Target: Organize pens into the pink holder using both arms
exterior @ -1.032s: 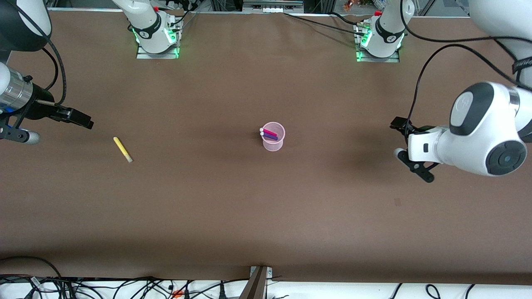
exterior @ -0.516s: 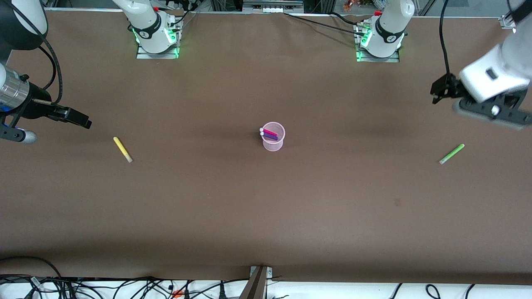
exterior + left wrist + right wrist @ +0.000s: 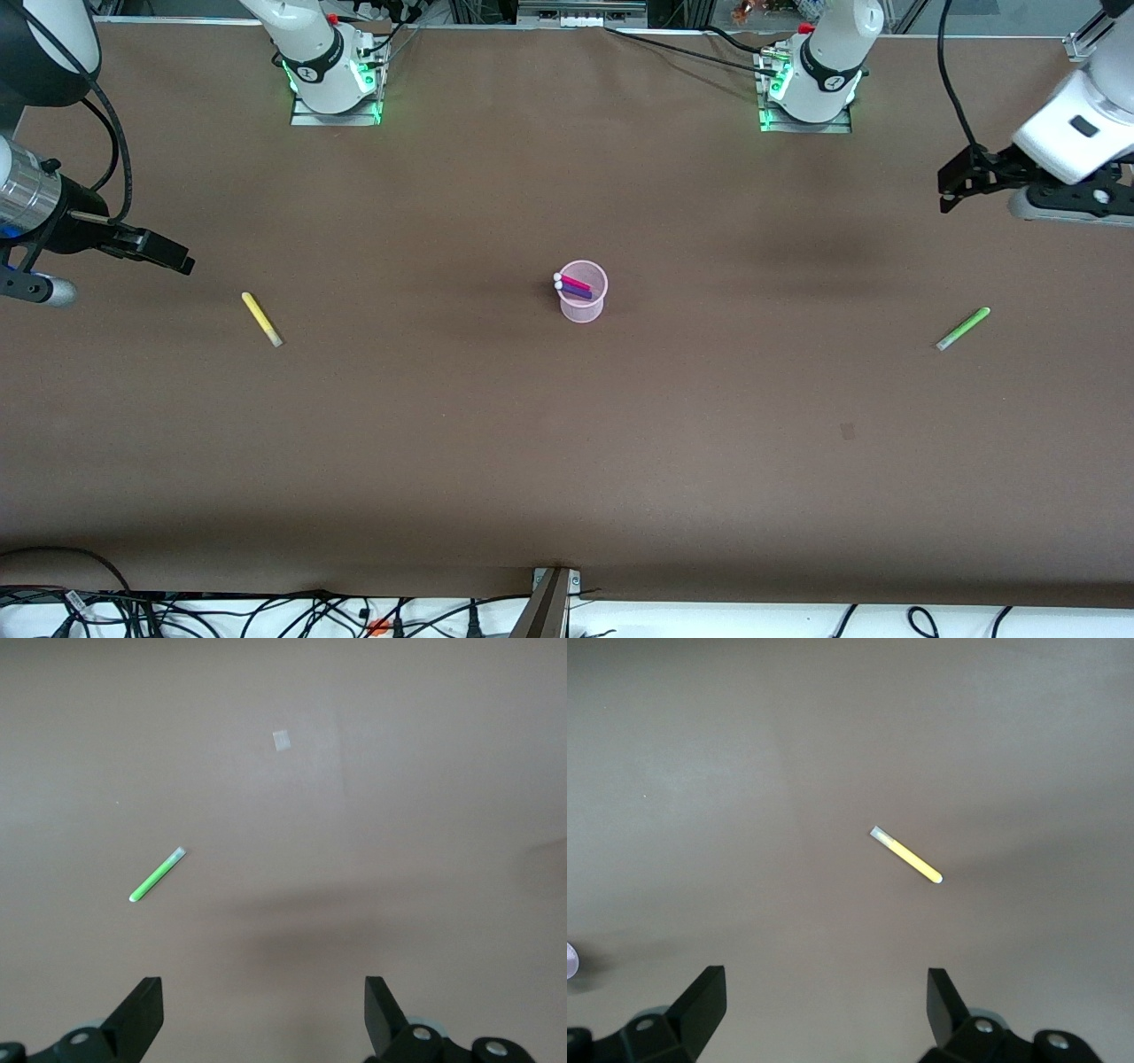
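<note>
**Two pens in, two left on the table**

Front view: the pink holder at mid-table has the magenta pen and purple pen. The yellow pen lies toward the right arm's end, the green pen toward the left arm's.

Left wrist view: your left gripper hangs wide open, empty; you'll need to descend onto green.

Right wrist view: the right gripper is equally spread, empty, near yellow.

Brown table, pink holder at centre, yellow pen, green pen lying flat
</note>
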Motion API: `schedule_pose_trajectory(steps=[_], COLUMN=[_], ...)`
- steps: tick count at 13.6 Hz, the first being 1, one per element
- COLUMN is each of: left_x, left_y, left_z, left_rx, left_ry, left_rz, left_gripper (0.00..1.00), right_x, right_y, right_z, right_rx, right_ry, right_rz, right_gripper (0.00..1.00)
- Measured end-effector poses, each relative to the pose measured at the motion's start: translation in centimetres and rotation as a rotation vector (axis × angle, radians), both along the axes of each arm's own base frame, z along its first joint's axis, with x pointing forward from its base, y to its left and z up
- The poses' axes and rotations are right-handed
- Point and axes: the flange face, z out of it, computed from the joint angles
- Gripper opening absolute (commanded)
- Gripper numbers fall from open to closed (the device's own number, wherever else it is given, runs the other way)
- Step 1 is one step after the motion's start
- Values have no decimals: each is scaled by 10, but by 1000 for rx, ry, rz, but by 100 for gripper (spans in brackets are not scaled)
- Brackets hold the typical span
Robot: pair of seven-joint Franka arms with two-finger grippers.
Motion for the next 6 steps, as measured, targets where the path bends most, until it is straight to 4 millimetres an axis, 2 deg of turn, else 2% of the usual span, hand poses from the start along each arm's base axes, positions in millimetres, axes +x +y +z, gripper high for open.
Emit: schedule_pose_trajectory(steps=[6], left_x=[0], left_y=[0], left_z=[-8], left_rx=[-5], left_ry=[50], left_rz=[4], left_gripper=[100], right_x=[0], right_y=[0], right_z=[0], right_rx=[0], right_ry=[0], right_rz=[-1], right_gripper=[100])
